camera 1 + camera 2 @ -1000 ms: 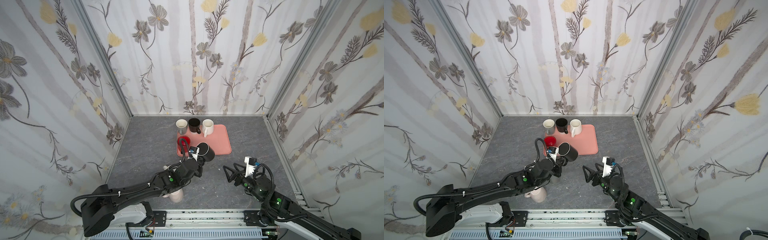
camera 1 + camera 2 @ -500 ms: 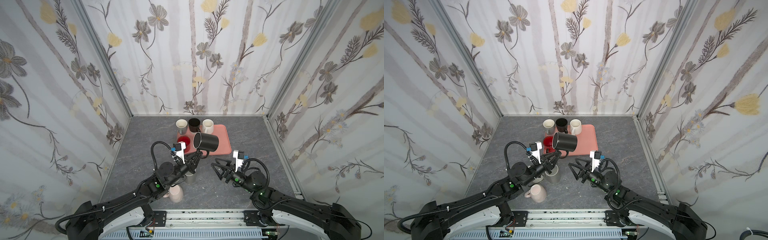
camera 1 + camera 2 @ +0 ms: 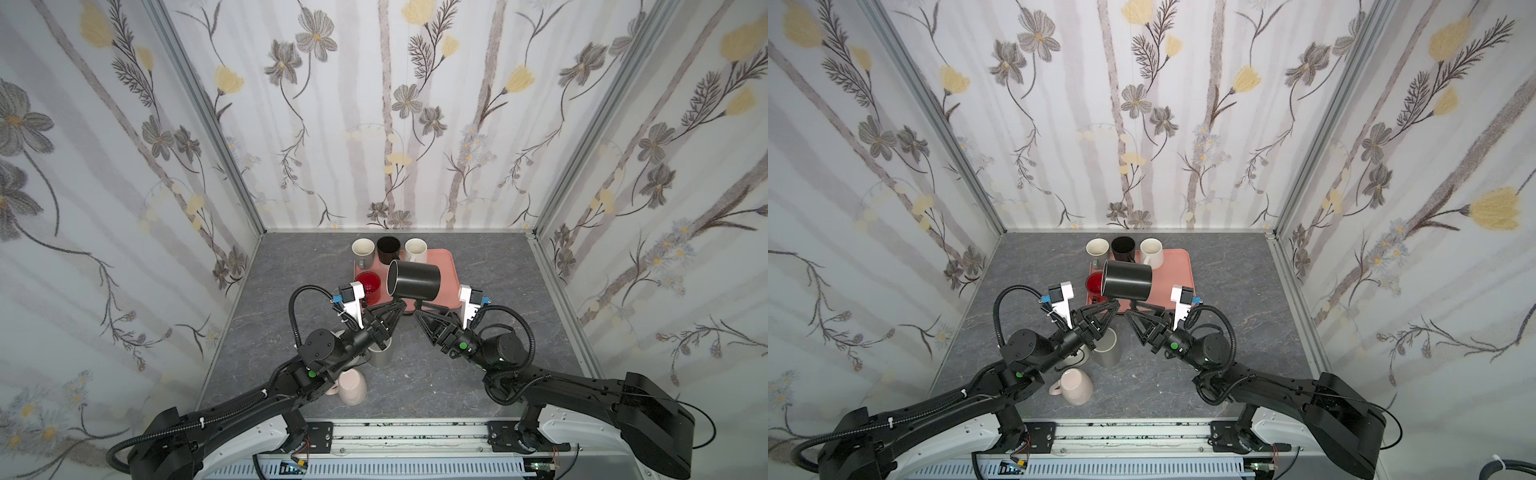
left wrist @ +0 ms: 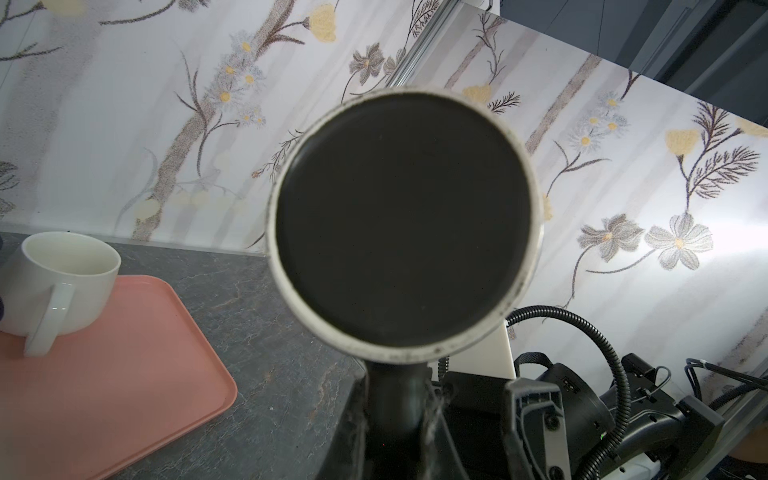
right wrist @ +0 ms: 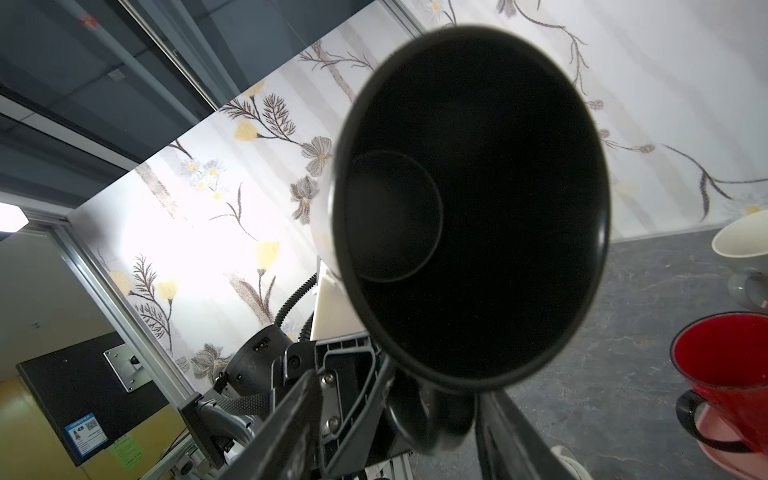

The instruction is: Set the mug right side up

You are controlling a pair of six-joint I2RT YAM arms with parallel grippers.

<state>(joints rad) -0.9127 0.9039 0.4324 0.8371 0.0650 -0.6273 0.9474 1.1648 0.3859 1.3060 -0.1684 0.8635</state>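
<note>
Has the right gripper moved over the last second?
Yes. The right gripper has come in toward the pink tray, up to the handle of the black mug.

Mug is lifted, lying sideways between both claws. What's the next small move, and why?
Probably close the right claw on the handle: the black mug hangs sideways from the shut left claw, and the right jaws straddle that handle without gripping.

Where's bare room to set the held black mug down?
Right half of the tray, between white mug and right rim. Bare table right of the tray. Crowded: tray's left by red mug; front left around grey mug, pink mug. Held black mug hides tray's middle.
</note>
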